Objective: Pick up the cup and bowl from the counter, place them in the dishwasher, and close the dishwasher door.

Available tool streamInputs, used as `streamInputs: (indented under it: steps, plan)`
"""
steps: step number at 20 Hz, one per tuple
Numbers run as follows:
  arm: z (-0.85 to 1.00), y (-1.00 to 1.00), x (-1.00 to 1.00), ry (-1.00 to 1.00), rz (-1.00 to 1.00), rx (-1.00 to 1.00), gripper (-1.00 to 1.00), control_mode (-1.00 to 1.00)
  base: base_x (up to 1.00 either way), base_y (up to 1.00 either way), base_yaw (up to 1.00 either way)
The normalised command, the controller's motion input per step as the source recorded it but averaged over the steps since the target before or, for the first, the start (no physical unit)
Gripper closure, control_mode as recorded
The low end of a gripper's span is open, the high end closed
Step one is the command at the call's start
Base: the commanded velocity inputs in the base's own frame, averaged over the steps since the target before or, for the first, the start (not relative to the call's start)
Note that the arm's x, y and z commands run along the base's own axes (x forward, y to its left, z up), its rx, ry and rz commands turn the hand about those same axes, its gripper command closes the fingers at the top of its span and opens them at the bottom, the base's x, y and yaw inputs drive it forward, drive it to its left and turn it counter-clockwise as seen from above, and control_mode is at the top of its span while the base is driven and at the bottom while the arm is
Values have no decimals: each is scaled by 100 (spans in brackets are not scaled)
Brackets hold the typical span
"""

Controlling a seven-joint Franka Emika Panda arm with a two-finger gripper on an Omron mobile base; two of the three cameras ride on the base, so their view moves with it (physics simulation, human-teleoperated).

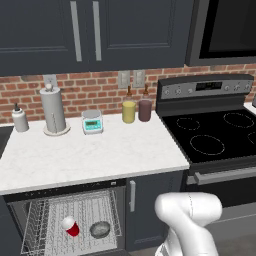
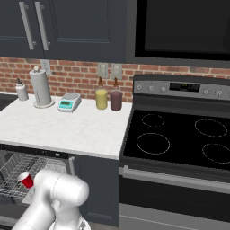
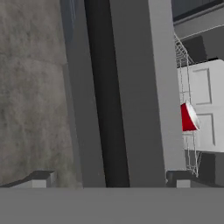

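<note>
The red cup (image 1: 71, 226) lies tipped on its side in the dishwasher's light wire rack (image 1: 37, 222), and the grey bowl (image 1: 100, 229) sits just right of it. In the right base view the cup (image 2: 26, 179) shows in the rack (image 2: 9, 173) beside my arm. The white counter (image 1: 100, 150) above the dishwasher carries neither of them. My gripper (image 3: 111, 179) is open and holds nothing. It is low by the floor, looking along the grey dishwasher door (image 3: 144, 87), with the cup (image 3: 188, 117) beyond the door's edge.
At the back of the counter stand a paper towel holder (image 1: 53, 112), a soap bottle (image 1: 20, 120), a small scale (image 1: 92, 121) and yellow (image 1: 129, 111) and maroon (image 1: 145, 109) canisters. The black stovetop (image 1: 215, 132) is to the right. A navy cabinet door (image 1: 150, 210) adjoins the dishwasher.
</note>
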Motion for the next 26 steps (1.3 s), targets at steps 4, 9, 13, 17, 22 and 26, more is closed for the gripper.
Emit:
streamInputs:
  steps: [4, 9, 13, 17, 22, 26]
  plan:
    - [-51, 30, 9, -2, 0, 0, -100, -100, 0, 0, 0]
    - [-69, 16, 27, -6, 0, 0, -100, -100, 0, 0, 0]
    - [-28, 2, 13, -8, 0, 0, -100, -100, 0, 0, 0]
    - [-28, -25, 41, -11, 0, 0, -100, -100, 0, 0, 0]
    - [-44, -39, 54, -16, 0, 0, -100, -100, 0, 0, 0]
    - [-25, -30, 61, -15, 0, 0, -100, -100, 0, 0, 0]
